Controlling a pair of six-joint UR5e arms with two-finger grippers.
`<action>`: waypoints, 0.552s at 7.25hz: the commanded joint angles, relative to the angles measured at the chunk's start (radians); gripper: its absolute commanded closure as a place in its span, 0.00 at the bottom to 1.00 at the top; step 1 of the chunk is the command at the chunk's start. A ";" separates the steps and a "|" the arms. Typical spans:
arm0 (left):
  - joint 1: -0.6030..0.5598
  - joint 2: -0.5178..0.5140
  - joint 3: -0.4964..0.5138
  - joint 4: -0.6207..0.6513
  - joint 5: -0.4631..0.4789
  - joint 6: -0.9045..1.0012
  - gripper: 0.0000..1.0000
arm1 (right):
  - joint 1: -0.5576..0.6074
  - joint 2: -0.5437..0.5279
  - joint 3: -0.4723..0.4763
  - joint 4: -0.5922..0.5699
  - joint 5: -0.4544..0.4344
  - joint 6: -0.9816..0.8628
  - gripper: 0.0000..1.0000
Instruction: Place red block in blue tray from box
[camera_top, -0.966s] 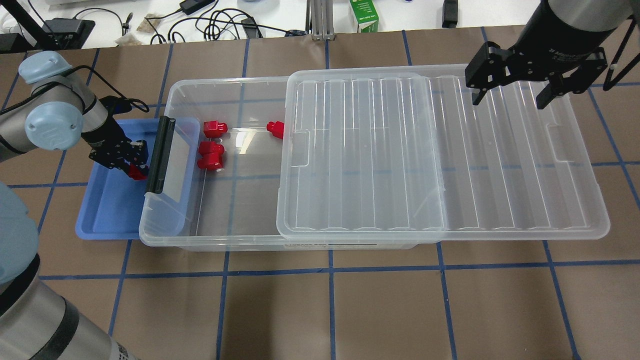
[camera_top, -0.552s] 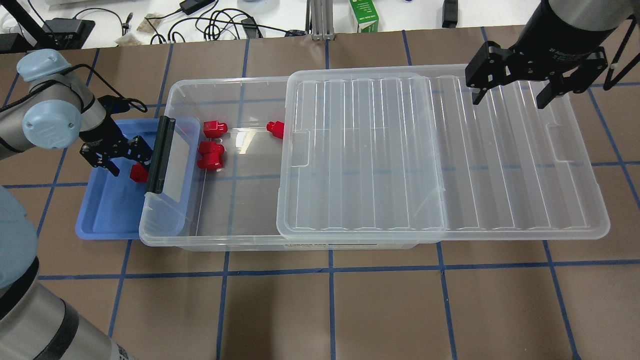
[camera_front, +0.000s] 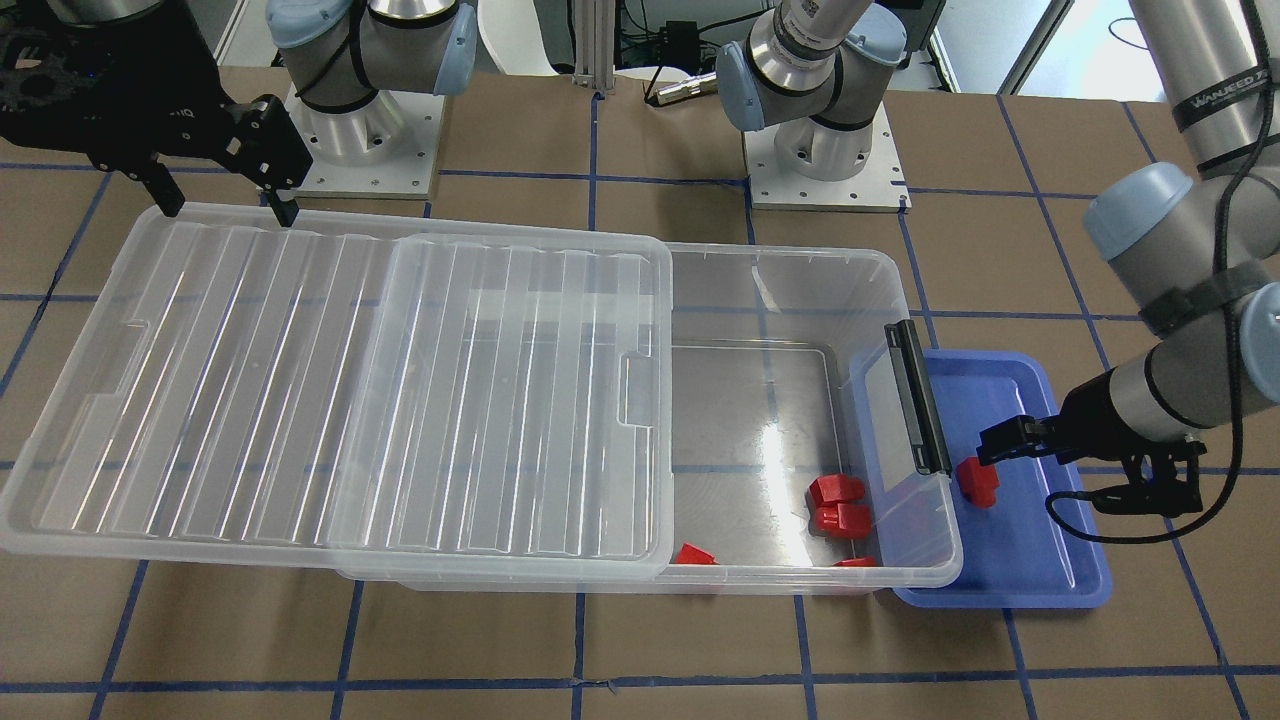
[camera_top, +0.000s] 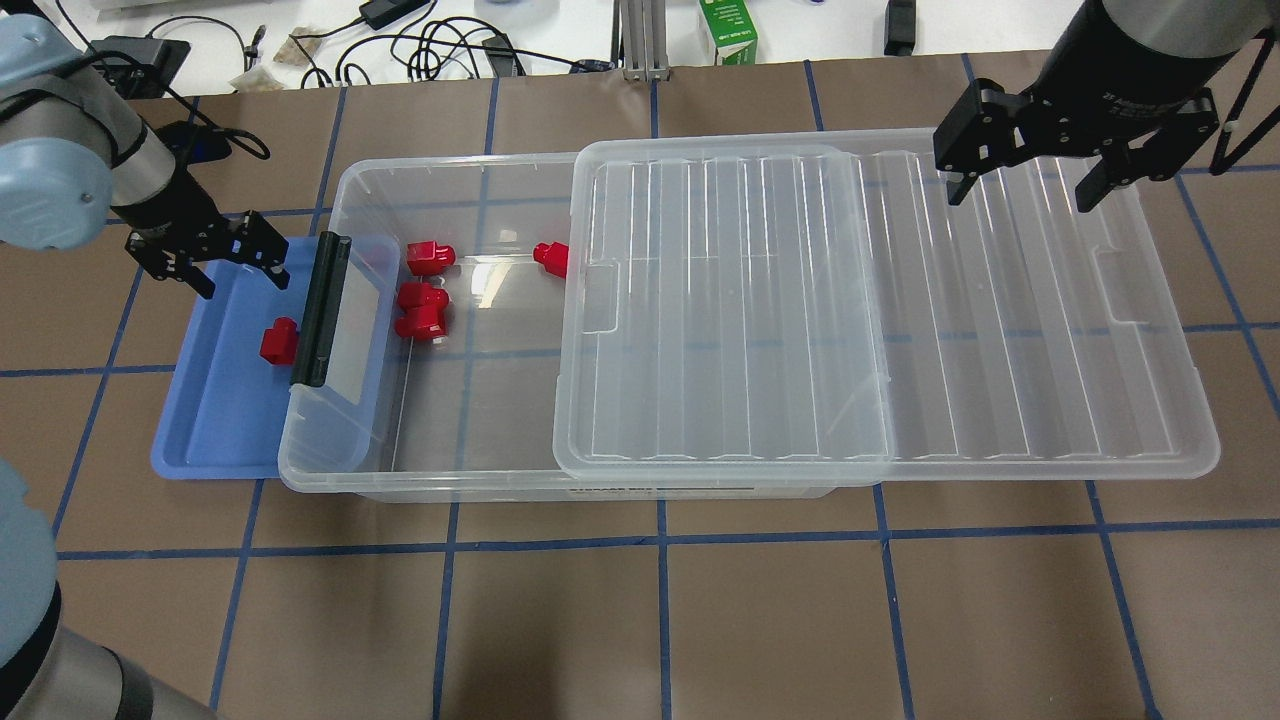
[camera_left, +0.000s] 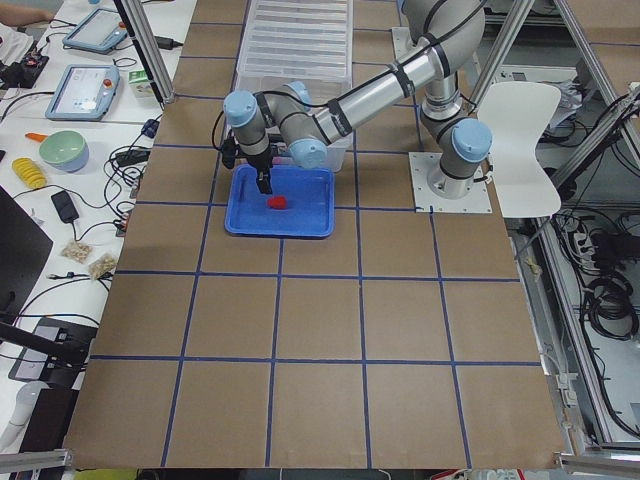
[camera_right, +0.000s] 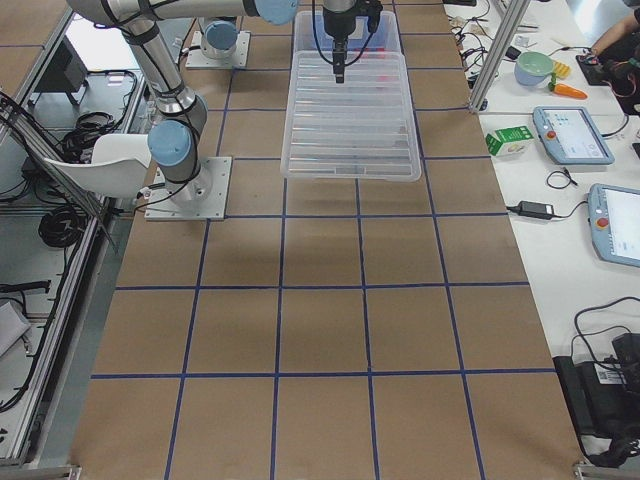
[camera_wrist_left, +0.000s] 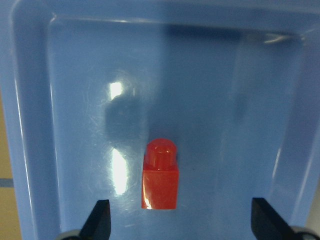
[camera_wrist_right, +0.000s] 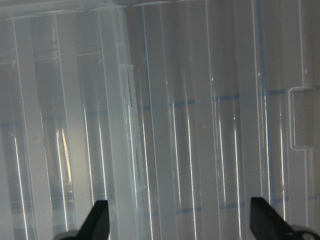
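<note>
A red block (camera_top: 278, 340) lies loose in the blue tray (camera_top: 215, 420), close to the box's black latch (camera_top: 318, 310). It also shows in the left wrist view (camera_wrist_left: 161, 175) and the front view (camera_front: 977, 480). My left gripper (camera_top: 245, 287) is open and empty, raised above the tray's far end. The clear box (camera_top: 450, 482) holds four red blocks (camera_top: 420, 310) at its open left end. Its ribbed lid (camera_top: 880, 300) is slid off to the right. My right gripper (camera_top: 1020, 198) hangs open and empty over the lid's far right part.
The box's latch end overhangs the blue tray's right side. A green carton (camera_top: 727, 30) and cables (camera_top: 440, 45) lie on the white bench beyond the table's far edge. Brown table with blue tape lines stretches in front of the box.
My left gripper opened and let go of the red block in the blue tray, then rose and drew back toward the tray's far end. The right gripper stayed put.
</note>
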 joint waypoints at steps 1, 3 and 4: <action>-0.013 0.089 0.141 -0.227 -0.005 -0.025 0.00 | -0.101 0.009 0.001 -0.025 -0.013 -0.146 0.00; -0.135 0.167 0.169 -0.277 -0.004 -0.113 0.00 | -0.298 0.009 0.009 -0.022 -0.013 -0.352 0.00; -0.213 0.207 0.163 -0.282 0.001 -0.126 0.00 | -0.380 0.017 0.021 -0.030 -0.010 -0.486 0.00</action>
